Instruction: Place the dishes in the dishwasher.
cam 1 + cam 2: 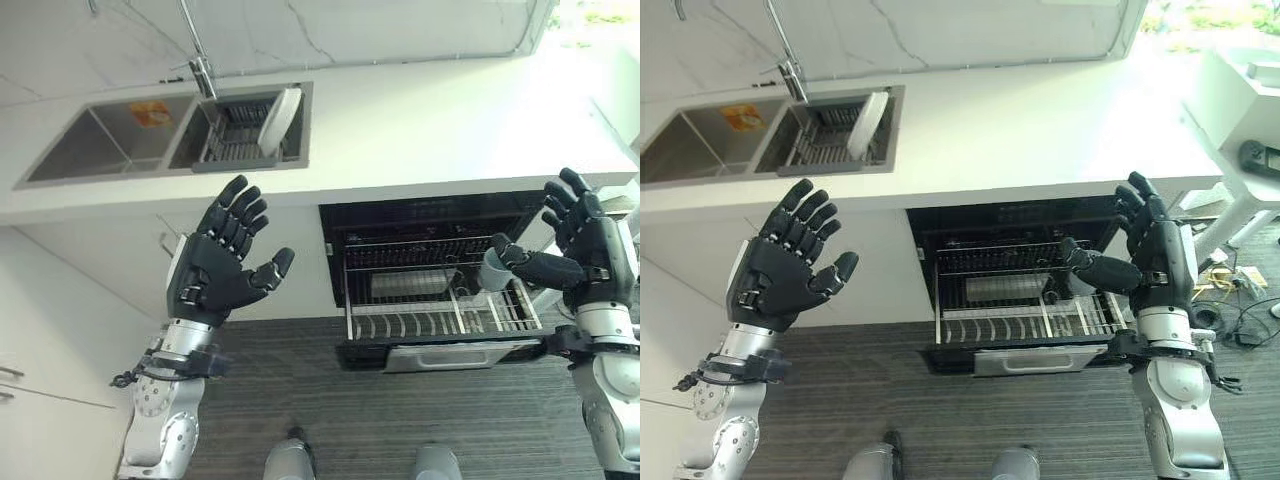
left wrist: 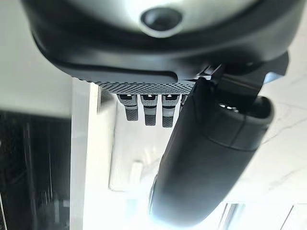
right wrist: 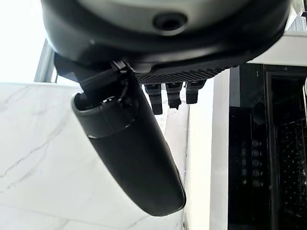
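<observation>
The white counter point(image 1: 430, 130) runs across the far side of the scene, from left to right in front of me. In its left part sits a double sink point(image 1: 170, 135), and the right basin of the sink holds a dark wire rack point(image 1: 232, 140). Below the counter, on the right side, the dishwasher point(image 1: 440, 290) stands open, and its lower rack point(image 1: 440, 310) is pulled out toward me like a drawer. The floor point(image 1: 400, 420) under it is dark grey with a striped pattern. My left hand point(image 1: 222, 262) is raised in the air in front of the cabinet below the sink, with the palm turned to the right; its fingers are spread and straight and it holds nothing. My right hand point(image 1: 580, 250) is raised at the right edge of the dishwasher, also with straight, spread fingers and nothing inside, and its thumb points to the left over the rack. One white plate point(image 1: 279, 122) stands on its edge in the wire rack in the sink, leaning at the right end of it. A small grey cup point(image 1: 494, 270) sits at the right side of the dishwasher rack, just beside the tip of my right thumb; I cannot tell if they touch.
</observation>
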Tool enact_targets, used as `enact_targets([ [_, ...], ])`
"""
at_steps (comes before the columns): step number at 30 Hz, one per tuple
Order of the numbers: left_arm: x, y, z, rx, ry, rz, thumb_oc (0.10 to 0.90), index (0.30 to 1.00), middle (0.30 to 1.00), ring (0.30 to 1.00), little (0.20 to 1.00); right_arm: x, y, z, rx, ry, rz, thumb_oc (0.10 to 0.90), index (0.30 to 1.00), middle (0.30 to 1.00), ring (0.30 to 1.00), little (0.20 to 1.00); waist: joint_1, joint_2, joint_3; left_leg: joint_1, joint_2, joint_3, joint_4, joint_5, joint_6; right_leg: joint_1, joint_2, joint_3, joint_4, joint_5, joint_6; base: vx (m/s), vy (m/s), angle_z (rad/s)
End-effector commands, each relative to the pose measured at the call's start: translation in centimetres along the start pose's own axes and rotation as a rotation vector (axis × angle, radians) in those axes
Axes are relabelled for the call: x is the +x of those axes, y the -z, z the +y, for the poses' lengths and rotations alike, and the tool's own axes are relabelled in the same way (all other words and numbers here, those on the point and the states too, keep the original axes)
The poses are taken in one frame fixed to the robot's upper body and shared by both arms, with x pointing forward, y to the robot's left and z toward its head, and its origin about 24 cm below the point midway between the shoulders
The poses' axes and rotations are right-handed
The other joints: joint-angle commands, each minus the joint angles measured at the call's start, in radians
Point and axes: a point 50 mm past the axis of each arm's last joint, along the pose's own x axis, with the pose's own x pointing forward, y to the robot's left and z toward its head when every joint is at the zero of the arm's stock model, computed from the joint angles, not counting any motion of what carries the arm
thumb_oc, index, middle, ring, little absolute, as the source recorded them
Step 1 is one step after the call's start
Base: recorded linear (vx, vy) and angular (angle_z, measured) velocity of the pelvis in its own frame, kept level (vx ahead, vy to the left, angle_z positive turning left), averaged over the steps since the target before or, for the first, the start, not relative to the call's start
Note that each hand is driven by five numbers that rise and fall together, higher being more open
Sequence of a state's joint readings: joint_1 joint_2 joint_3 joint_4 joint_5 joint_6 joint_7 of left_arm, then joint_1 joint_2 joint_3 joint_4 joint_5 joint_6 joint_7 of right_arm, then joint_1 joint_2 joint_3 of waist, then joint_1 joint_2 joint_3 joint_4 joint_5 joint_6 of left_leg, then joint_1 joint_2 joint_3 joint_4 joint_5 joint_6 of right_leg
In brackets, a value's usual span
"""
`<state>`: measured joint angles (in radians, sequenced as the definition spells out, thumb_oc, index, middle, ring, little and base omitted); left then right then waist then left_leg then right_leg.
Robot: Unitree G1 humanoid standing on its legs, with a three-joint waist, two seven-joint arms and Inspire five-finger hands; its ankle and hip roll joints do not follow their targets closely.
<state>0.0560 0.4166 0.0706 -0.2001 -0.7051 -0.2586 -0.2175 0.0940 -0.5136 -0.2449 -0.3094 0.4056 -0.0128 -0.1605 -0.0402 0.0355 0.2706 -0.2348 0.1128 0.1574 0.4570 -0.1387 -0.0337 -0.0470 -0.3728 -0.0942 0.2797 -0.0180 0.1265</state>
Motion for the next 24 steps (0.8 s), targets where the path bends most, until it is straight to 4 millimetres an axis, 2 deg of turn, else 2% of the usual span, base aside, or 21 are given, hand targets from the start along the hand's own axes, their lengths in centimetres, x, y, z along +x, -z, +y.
enact_targets([
  [1,1.3,-4.9,-0.7,0.058,0.124,-0.229,0.8,0.9,0.9,0.9,0.9,0.7,-5.0,-0.4,0.082,0.033,-0.294,0.8,0.9,0.9,0.9,0.9,0.01,-0.028,-0.06,0.146,0.047,-0.032,-0.157,-0.056,-0.04,0.009,0.037,-0.084,0.02,-0.051,0.062,0.01,0.408,0.06],
  [2,1.5,-5.1,-0.8,0.074,0.128,-0.228,0.8,0.9,0.9,0.9,0.9,0.4,-4.6,-0.2,0.116,0.025,-0.286,0.8,0.9,0.9,0.9,0.9,0.016,-0.04,-0.056,0.147,0.022,-0.03,-0.157,-0.069,-0.026,-0.012,0.004,-0.093,0.02,0.026,0.073,-0.01,0.378,0.04],
  [3,1.5,-5.3,-0.7,0.085,0.125,-0.226,0.8,0.9,0.9,0.9,0.9,0.3,-4.3,0.2,0.13,0.007,-0.281,0.8,0.9,0.9,0.9,0.9,0.026,-0.045,-0.054,0.148,0.01,-0.027,-0.157,-0.077,-0.013,-0.025,-0.006,-0.105,0.02,0.06,0.077,-0.01,0.353,-0.13],
  [4,1.5,-5.5,-0.6,0.093,0.122,-0.225,0.8,0.9,0.9,0.9,0.9,0.3,-4.2,0.4,0.132,-0.005,-0.278,0.8,0.9,0.9,0.9,0.9,0.035,-0.046,-0.052,0.15,0.007,-0.022,-0.157,-0.081,-0.005,-0.023,-0.008,-0.115,0.02,0.066,0.077,-0.04,0.39,-0.4],
  [5,1.5,-5.7,-0.6,0.116,0.118,-0.222,0.8,0.9,0.9,0.9,0.9,0.4,-3.9,1.2,0.127,-0.029,-0.275,0.8,0.9,0.9,0.9,0.9,0.061,-0.043,-0.053,0.154,-0.001,-0.009,-0.157,-0.097,0.015,-0.006,-0.001,-0.165,0.02,0.069,0.071,-0.04,0.306,-0.54],
  [6,1.5,-5.7,-0.6,0.118,0.118,-0.221,0.8,0.9,0.9,0.9,0.9,0.5,-3.8,1.5,0.129,-0.034,-0.275,0.8,0.9,0.9,0.9,0.9,0.066,-0.042,-0.053,0.154,-0.003,-0.006,-0.157,-0.1,0.02,-0.005,0.008,-0.175,0.02,0.067,0.068,-0.05,0.312,-0.91],
  [7,1.6,-5.6,-0.7,0.12,0.118,-0.219,0.8,0.9,0.9,0.9,0.9,0.7,-3.8,1.8,0.133,-0.043,-0.273,0.8,0.9,0.9,0.9,0.9,0.07,-0.041,-0.053,0.153,-0.004,-0.003,-0.157,-0.104,0.028,-0.004,0.03,-0.185,0.02,0.052,0.063,-0.05,0.228,-1.08],
  [9,1.9,-5.4,-1.2,0.125,0.143,-0.211,0.8,0.9,0.9,0.9,0.9,0.9,-3.8,1.9,0.13,-0.031,-0.274,0.8,0.9,0.9,0.9,0.9,0.075,-0.046,-0.057,0.141,-0.029,-0.015,-0.157,-0.11,0.051,-0.011,0.138,-0.194,0.02,-0.042,0.037,-0.04,0.254,-0.6],
  [10,2.0,-5.3,-1.4,0.131,0.154,-0.209,0.8,0.9,0.9,0.9,0.9,1.0,-3.9,1.8,0.131,-0.023,-0.276,0.8,0.9,0.9,0.9,0.9,0.076,-0.051,-0.058,0.139,-0.039,-0.018,-0.157,-0.11,0.057,-0.014,0.172,-0.2,0.02,-0.074,0.028,-0.04,0.169,-0.04],
  [13,1.9,-5.1,-1.9,0.162,0.171,-0.208,0.8,0.9,0.9,0.9,0.9,1.1,-4.1,1.2,0.14,-0.019,-0.278,0.8,0.9,0.9,0.9,0.9,0.077,-0.066,-0.052,0.147,-0.065,-0.007,-0.157,-0.114,0.068,-0.03,0.231,-0.224,0.02,-0.107,0.017,0.01,0.093,0.19],
  [17,1.7,-5.0,-2.1,0.186,0.177,-0.21,0.8,0.9,0.9,0.9,0.9,0.7,-3.9,0.9,0.138,-0.024,-0.271,0.8,0.9,0.9,0.9,0.9,0.062,-0.075,-0.052,0.16,-0.09,0.0,-0.157,-0.127,0.081,-0.074,0.255,-0.194,0.02,-0.103,0.013,0.05,-0.003,-0.15],
  [18,1.6,-5.0,-2.2,0.19,0.179,-0.213,0.8,0.9,0.9,0.9,0.9,0.5,-3.8,0.9,0.146,-0.02,-0.275,0.8,0.9,0.9,0.9,0.9,0.051,-0.078,-0.049,0.163,-0.099,0.001,-0.157,-0.128,0.09,-0.099,0.254,-0.178,0.02,-0.072,0.017,0.06,-0.059,0.3],
  [20,1.5,-4.8,-2.3,0.185,0.181,-0.21,0.8,0.9,0.9,0.9,0.9,0.4,-3.7,0.9,0.154,-0.011,-0.275,0.8,0.9,0.9,0.9,0.9,0.047,-0.074,-0.051,0.176,-0.109,0.0,-0.157,-0.136,0.096,-0.097,0.266,-0.159,0.02,-0.088,0.007,0.15,-0.124,0.34],
  [24,1.2,-4.8,-2.3,0.181,0.17,-0.205,0.8,0.9,0.9,0.9,0.9,0.4,-3.8,1.1,0.146,-0.024,-0.271,0.8,0.9,0.9,0.9,0.9,0.05,-0.071,-0.059,0.196,-0.108,0.014,-0.157,-0.145,0.095,-0.076,0.269,-0.168,0.02,-0.112,-0.009,0.17,-0.108,0.06],
])
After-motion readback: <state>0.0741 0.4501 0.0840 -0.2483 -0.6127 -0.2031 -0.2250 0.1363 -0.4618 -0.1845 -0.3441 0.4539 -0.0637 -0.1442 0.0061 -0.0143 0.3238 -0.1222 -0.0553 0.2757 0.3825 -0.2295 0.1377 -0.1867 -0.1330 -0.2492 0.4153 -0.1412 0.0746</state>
